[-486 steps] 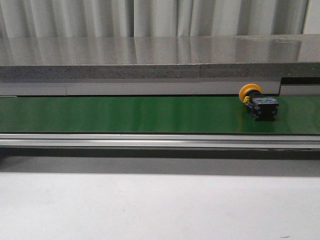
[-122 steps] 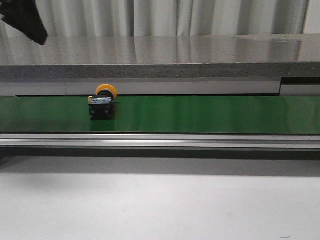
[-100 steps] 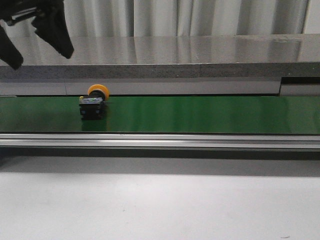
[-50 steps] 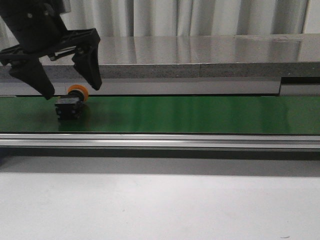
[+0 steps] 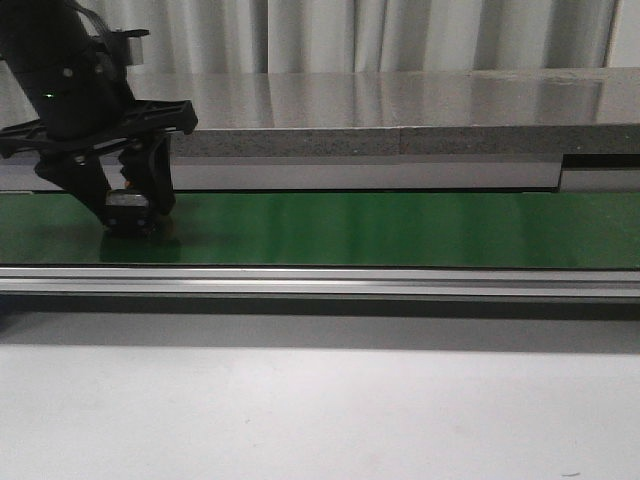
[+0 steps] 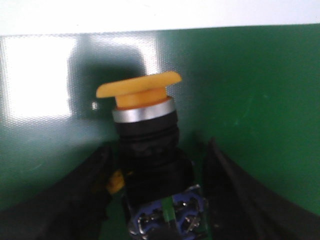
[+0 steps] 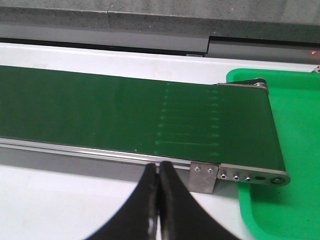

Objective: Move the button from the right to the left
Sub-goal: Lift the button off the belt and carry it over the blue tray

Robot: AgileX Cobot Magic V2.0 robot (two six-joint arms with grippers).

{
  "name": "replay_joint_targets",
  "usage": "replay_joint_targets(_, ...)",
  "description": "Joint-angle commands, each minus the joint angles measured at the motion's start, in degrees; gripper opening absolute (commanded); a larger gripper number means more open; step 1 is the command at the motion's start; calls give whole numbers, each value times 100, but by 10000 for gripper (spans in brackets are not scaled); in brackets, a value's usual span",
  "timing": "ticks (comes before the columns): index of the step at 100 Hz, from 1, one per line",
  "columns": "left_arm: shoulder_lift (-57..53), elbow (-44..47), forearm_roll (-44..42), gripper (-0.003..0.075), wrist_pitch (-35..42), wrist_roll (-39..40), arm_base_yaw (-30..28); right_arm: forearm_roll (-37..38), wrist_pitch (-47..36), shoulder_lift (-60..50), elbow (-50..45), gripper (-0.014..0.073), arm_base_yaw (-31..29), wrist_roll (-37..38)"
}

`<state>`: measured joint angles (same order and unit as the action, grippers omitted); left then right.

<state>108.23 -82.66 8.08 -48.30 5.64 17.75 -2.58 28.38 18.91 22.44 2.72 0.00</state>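
One button between left jaws.

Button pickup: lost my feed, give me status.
Left gripper astride the button on green belt, grip unconfirmed. Right gripper shut, empty. Nothing in the way.

Over at the left end of the green belt, the left end effector has its two dark fingers straddling the button, one on each side. Only the button's black body and a sliver of orange peek out between them, so whether the fingers actually touch it can't be made out. The belt runs across in front of a grey stone ledge, with a pale tabletop nearest us
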Motion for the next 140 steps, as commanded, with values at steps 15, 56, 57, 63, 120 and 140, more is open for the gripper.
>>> replay_joint_targets(15, -332, -175, 61, 272, 169, 70, 17, 23, -456, 24, 152, -67, 4, -37)
replay_joint_targets(56, -1453, -175, -202, 272, -348, -122, -677, 23, -456, 24, 152, -67, 4, -37)
replay_joint_targets(57, -1474, -175, -212, 272, -385, -139, -724, 23, -456, 24, 152, -67, 4, -37)
replay_joint_targets(63, -1629, -175, -237, 272, -554, -324, -919, 23, -456, 24, 152, -67, 4, -37)
replay_joint_targets(120, -1969, 123, -308, 272, -1079, -1696, -3221, 23, -456, 24, 152, -67, 4, -37)
replay_joint_targets(140, -1724, 433, -463, 272, -929, -1897, -3642, 23, -456, 24, 152, -67, 4, -37)
